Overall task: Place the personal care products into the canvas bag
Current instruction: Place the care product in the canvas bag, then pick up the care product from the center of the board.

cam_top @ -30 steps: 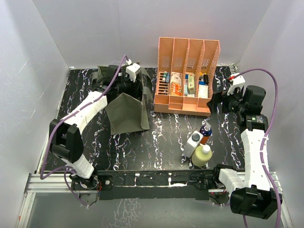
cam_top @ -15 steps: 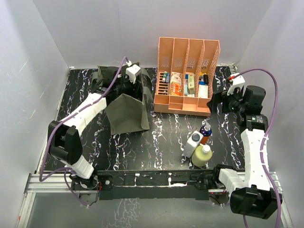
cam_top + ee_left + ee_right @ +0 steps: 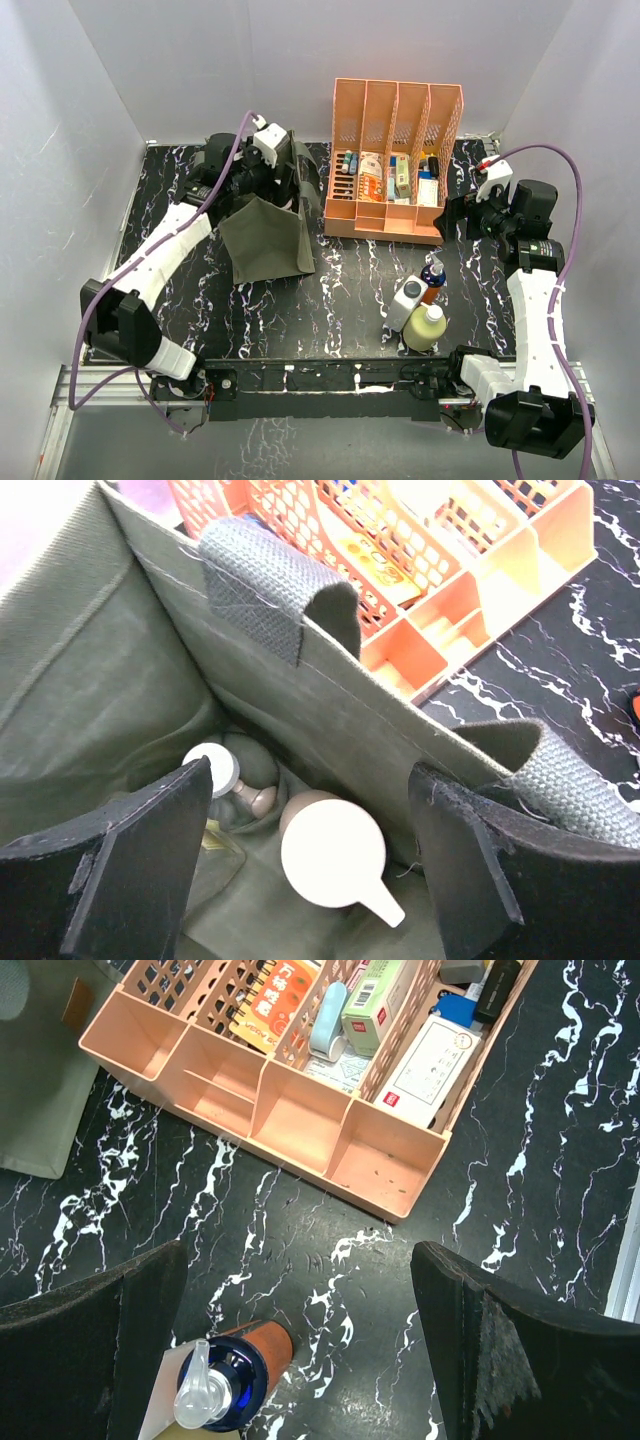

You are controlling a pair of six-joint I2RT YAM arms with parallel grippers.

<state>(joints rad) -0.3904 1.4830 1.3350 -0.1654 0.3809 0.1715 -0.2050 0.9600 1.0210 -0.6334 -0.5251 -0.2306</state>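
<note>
Olive canvas bag (image 3: 262,238) stands far left on the table (image 3: 340,290), a beige bottle (image 3: 332,852) down inside it; the left gripper (image 3: 308,780) hangs spread wide over its mouth. The right gripper (image 3: 298,1255), also parted and empty, hovers above the orange-blue bottle (image 3: 262,1345) near the peach organiser (image 3: 300,1110)

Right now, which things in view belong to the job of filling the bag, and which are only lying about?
Belong to the job:
canvas bag
beige bottle, already inside the bag
white grey-capped bottle, orange-blue bottle and pale yellow bottle, outside the bag

Only lying about:
peach file organiser
small boxes and tubes in its compartments
</note>
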